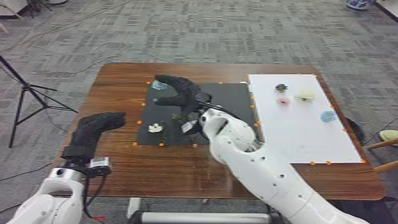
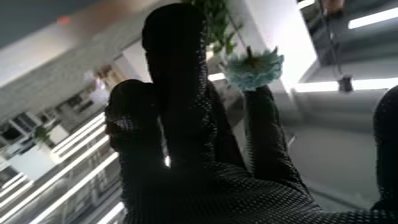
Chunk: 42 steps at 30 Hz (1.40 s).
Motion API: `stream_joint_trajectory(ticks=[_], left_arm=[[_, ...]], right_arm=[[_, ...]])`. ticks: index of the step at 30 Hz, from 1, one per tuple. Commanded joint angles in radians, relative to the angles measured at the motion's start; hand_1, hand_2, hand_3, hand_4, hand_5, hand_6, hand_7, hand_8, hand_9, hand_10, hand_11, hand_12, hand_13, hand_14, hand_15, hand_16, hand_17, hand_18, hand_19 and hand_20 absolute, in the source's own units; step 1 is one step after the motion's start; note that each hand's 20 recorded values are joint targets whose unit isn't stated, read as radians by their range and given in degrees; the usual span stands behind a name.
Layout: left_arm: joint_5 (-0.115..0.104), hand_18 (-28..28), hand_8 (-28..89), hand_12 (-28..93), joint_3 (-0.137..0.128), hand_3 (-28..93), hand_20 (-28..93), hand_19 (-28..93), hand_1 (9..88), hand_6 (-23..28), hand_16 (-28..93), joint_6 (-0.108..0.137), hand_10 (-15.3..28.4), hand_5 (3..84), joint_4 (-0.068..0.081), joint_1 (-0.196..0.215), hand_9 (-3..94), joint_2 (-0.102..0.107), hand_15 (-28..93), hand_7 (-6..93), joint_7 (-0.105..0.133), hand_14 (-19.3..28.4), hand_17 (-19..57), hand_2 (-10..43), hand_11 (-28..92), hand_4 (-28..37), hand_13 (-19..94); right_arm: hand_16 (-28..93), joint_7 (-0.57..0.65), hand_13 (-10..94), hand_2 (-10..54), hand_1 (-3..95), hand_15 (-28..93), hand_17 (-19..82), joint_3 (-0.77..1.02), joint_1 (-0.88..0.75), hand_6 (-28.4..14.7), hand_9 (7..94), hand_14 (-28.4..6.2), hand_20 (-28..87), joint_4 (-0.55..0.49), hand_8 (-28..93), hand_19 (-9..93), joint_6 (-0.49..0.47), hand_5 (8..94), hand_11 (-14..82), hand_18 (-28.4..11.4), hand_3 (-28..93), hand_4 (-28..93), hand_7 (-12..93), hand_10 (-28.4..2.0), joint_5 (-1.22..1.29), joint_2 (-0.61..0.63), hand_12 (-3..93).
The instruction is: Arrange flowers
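Observation:
My right hand [image 1: 185, 95] is over the upper part of the black mat [image 1: 229, 91], its fingers extended. A pale blue flower [image 1: 160, 85] shows by its fingertips. In the right wrist view the hand [image 2: 191, 145] has straight fingers, and the blue flower [image 2: 253, 67] appears at one fingertip; whether they touch I cannot tell. Green leaves [image 2: 213, 22] show behind it. A white flower [image 1: 155, 128] lies lower on the mat. Dark blue [image 1: 281, 87], pink [image 1: 283, 101], cream [image 1: 305, 95] and light blue [image 1: 328, 116] flowers are on the white board [image 1: 306, 142]. My left hand [image 1: 92, 131] is nearly closed left of the mat.
The brown wooden table [image 1: 169, 175] carries the mat and the white board side by side, with small orange markers along their edges. My right forearm crosses the board's lower left part. A black tripod [image 1: 31, 90] stands on the floor left of the table.

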Motion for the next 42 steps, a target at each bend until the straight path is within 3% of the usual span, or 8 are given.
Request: stream_joint_trajectory(ticks=[1, 5, 13, 22, 28, 34, 40, 42], left_arm=[[0.002, 15.8, -8, 16, -0.01, 67, 22, 19, 22.2, -3.2, 4, -0.015, 15.0, 59.6, -0.006, 0.007, 55.2, -0.01, 28, 18.6, 0.0, 19.1, -0.5, -2.0, 20, -22.5, 42], [0.001, 15.8, -8, 16, -0.013, 67, 22, 19, 22.2, -2.9, 3, -0.012, 15.4, 59.7, -0.009, 0.011, 55.1, -0.01, 28, 17.7, 0.001, 19.2, -0.6, -1.9, 20, -22.3, 42], [0.001, 15.8, -7, 16, -0.009, 66, 22, 19, 22.5, -2.2, 3, -0.014, 15.4, 60.3, -0.007, 0.006, 55.2, -0.01, 28, 16.9, -0.002, 19.2, -0.7, -1.7, 20, -22.0, 42], [0.001, 15.8, -7, 16, -0.011, 66, 22, 19, 22.6, -2.1, 3, -0.014, 15.4, 60.6, -0.007, 0.006, 55.3, -0.009, 28, 16.9, -0.003, 19.1, -0.7, -1.9, 20, -21.8, 42], [-0.002, 15.7, -7, 16, -0.01, 66, 22, 19, 22.8, -2.0, 3, -0.012, 15.5, 60.9, -0.007, 0.005, 55.1, -0.009, 28, 17.4, -0.001, 19.0, -0.7, -2.0, 20, -21.9, 42], [0.002, 15.8, -7, 16, -0.011, 67, 22, 19, 22.8, -2.1, 3, -0.014, 15.4, 60.9, -0.007, 0.007, 55.1, -0.009, 28, 17.5, 0.0, 19.0, -0.7, -2.2, 20, -21.9, 42], [-0.003, 15.7, -7, 16, -0.01, 67, 22, 19, 22.8, -2.2, 3, -0.007, 15.3, 61.0, -0.009, 0.007, 55.1, -0.009, 28, 18.0, 0.0, 18.9, -0.7, -2.4, 21, -21.8, 42], [-0.001, 15.7, -7, 16, -0.011, 67, 22, 19, 22.9, -2.0, 3, -0.012, 15.2, 61.2, -0.009, 0.008, 55.1, -0.009, 28, 18.2, 0.001, 18.7, -0.6, -2.5, 21, -21.9, 42]], right_arm=[[25, 0.012, 75, -0.1, 8.9, 49, 42, -0.002, 0.001, -2.8, 35.2, -14.4, 45, -0.033, -9, 84, -0.06, 48.6, 2.7, -23.8, 65, -15, 10, -15.4, 0.03, 0.006, 10.1], [25, 0.011, 76, 0.4, 9.5, 49, 43, -0.008, -0.002, 1.2, 36.8, -14.6, 45, -0.035, -9, 84, -0.067, 37.3, 3.0, -24.4, 64, -15, 10, -15.3, 0.008, 0.01, 9.8], [25, -0.009, 75, 2.6, 12.7, 49, 41, -0.02, 0.0, -0.4, 36.5, -15.2, 45, -0.018, -10, 82, -0.029, 46.5, 3.0, -24.5, 60, -14, 10, -14.1, 0.035, 0.009, 9.5], [26, 0.001, 83, 4.9, 12.2, 45, 48, -0.016, -0.002, 0.4, 54.4, -12.1, 41, -0.022, -11, 86, -0.04, 46.0, 6.5, -22.2, 58, -16, 10, -13.1, 0.079, 0.011, 7.3], [26, -0.002, 75, 5.2, 13.3, 42, 42, -0.035, 0.004, -0.5, 43.0, -14.9, 41, -0.013, -10, 79, -0.006, 54.0, 4.5, -23.0, 58, -16, 10, -13.6, 0.098, 0.02, 7.0], [26, 0.015, 77, 5.8, 12.5, 41, 44, -0.025, 0.0, -0.7, 47.9, -14.4, 41, -0.021, -10, 78, -0.02, 43.4, 5.4, -22.8, 58, -16, 9, -13.2, 0.149, 0.019, 6.4], [25, -0.004, 69, 6.7, 14.2, 39, 38, -0.074, 0.022, -0.8, 47.8, -16.4, 41, 0.008, -11, 72, 0.084, 55.3, 5.4, -22.9, 58, -17, 11, -13.4, 0.116, 0.032, 6.2], [26, 0.033, 75, 7.2, 15.0, 39, 42, -0.052, 0.01, -1.0, 59.3, -14.2, 41, -0.025, -10, 75, 0.02, 46.3, 7.2, -21.9, 57, -17, 9, -13.8, 0.188, 0.032, 6.8]])
